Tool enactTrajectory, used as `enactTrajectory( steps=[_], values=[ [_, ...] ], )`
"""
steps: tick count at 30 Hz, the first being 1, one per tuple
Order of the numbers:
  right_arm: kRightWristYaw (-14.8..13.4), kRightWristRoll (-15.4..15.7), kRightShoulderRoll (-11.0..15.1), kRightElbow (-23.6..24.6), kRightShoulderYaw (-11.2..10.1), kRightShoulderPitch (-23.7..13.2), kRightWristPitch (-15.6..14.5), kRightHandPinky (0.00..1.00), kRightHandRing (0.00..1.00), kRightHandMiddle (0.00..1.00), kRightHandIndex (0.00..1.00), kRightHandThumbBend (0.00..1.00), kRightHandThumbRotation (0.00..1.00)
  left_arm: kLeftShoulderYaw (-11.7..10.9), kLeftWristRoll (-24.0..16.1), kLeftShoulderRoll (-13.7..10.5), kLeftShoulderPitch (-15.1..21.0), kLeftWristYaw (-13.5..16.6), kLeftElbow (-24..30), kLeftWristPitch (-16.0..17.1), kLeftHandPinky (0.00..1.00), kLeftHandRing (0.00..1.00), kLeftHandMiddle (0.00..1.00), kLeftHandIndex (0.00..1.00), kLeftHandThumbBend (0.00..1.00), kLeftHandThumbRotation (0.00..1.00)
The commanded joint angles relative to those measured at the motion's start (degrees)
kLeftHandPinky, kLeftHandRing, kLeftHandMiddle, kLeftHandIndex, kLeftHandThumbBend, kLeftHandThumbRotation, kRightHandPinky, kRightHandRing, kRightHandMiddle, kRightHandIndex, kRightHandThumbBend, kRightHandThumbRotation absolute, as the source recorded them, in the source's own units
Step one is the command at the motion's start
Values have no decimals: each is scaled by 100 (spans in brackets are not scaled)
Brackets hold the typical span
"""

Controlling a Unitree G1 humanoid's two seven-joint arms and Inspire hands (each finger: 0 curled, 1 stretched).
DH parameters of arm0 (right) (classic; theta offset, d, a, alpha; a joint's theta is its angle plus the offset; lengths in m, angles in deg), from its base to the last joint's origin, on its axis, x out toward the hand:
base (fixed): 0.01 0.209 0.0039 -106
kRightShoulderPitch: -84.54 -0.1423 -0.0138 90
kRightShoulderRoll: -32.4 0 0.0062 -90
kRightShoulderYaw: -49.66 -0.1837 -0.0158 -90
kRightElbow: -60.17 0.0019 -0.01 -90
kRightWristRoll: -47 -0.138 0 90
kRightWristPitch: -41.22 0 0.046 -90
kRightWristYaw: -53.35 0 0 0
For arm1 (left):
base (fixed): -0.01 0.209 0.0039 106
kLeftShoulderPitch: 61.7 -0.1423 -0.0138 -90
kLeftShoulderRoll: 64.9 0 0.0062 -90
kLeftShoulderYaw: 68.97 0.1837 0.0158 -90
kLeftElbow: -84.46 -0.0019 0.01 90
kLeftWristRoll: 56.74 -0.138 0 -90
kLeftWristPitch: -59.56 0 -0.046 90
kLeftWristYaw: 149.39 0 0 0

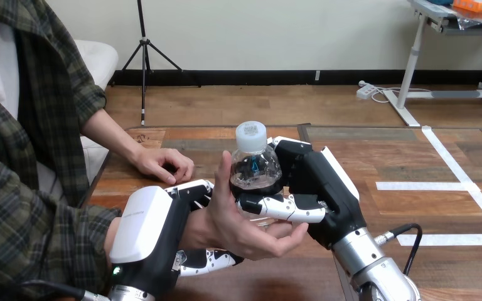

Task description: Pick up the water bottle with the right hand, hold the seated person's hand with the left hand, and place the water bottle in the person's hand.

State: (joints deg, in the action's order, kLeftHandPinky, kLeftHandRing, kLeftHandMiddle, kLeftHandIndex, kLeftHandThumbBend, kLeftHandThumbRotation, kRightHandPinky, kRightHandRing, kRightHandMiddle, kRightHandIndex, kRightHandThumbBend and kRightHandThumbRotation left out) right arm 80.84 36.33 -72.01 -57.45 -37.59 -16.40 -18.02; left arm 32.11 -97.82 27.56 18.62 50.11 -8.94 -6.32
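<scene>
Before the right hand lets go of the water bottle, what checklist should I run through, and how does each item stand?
1. Grip: the right hand is curled round the water bottle: ok.
2. The bottle is upright with its white cap on: ok.
3. Support: the left hand is curled round the person's wrist: ok.
4. The person's hand is palm-up below the bottle, thumb against its side: ok.
5. The person's fingers closed on the bottle: not ok, they lie open.
6. The bottle's base resting on the palm: cannot tell, the robot's fingers cover it.
</scene>
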Motion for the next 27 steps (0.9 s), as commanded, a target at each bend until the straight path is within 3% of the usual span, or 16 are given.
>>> enactTrajectory(
  steps=[1, 12, 19, 27],
  values=[
    [43, -28, -78, 299, 50, -194, 77, 36, 40, 45, 46, 67, 0, 114, -31, 49, 278, 71, 137, 34, 34, 43, 49, 50, 85, 0],
    [83, -99, -91, 264, 33, -226, 32, 36, 40, 45, 47, 65, 0, 108, -79, 28, 286, 88, 148, 6, 34, 43, 49, 50, 85, 0],
    [-70, 38, -77, 307, 33, -213, 23, 36, 40, 46, 49, 67, 0, 96, -114, 27, 285, 86, 185, -30, 34, 44, 49, 51, 85, 0],
    [-103, 132, -17, 303, 57, -234, 74, 42, 51, 63, 64, 70, 0, 88, -271, 15, 272, 129, 243, -134, 37, 48, 54, 54, 86, 0]
  ],
)
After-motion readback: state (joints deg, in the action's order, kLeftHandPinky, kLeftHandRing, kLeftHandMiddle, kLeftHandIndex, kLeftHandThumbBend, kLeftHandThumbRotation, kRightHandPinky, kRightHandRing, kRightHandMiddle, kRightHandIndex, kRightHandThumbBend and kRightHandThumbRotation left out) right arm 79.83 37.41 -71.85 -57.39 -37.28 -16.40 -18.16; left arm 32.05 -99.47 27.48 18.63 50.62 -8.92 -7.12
